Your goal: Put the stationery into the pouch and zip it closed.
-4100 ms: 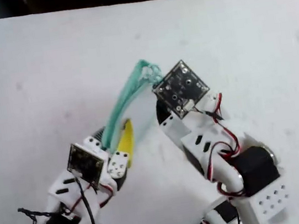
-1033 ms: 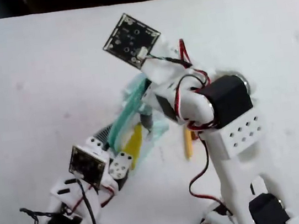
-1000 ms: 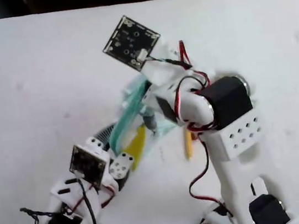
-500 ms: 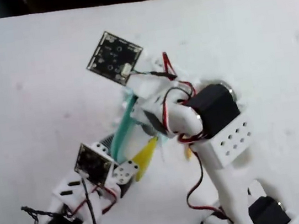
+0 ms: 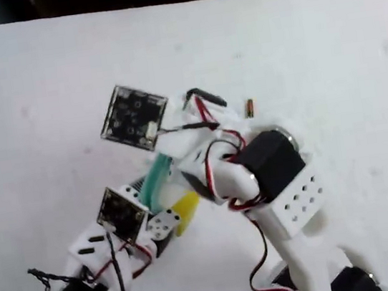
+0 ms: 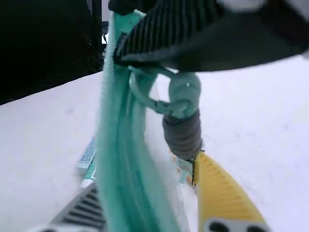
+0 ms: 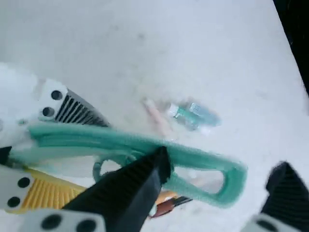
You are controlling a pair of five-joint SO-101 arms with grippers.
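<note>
The clear pouch with a teal zip edge [image 5: 157, 181] [image 6: 120, 159] [image 7: 130, 141] hangs between the two arms. My left gripper [image 5: 164, 202] [image 6: 145, 217] is shut on the edge, yellow finger [image 6: 217, 198] on one side and ribbed grey finger [image 6: 82, 212] on the other. My right gripper [image 7: 212, 188] is open, its black finger [image 7: 130, 188] [image 6: 193, 34] resting against the zip by the round teal pull [image 6: 181, 94] [image 7: 102, 169]. Through the pouch wall I see a teal-and-white tube [image 7: 195, 115] and a pale stick [image 7: 157, 117].
The right arm's bulk [image 5: 270, 171] arches over the pouch and hides the table beneath it. A small brown stub [image 5: 249, 107] lies on the white table [image 5: 325, 47] just beyond that arm. Dark floor borders the table's far edge.
The right arm has swung left along the zip toward the left gripper. The pouch has bunched up shorter, and the orange pencil beside the arm is now covered.
</note>
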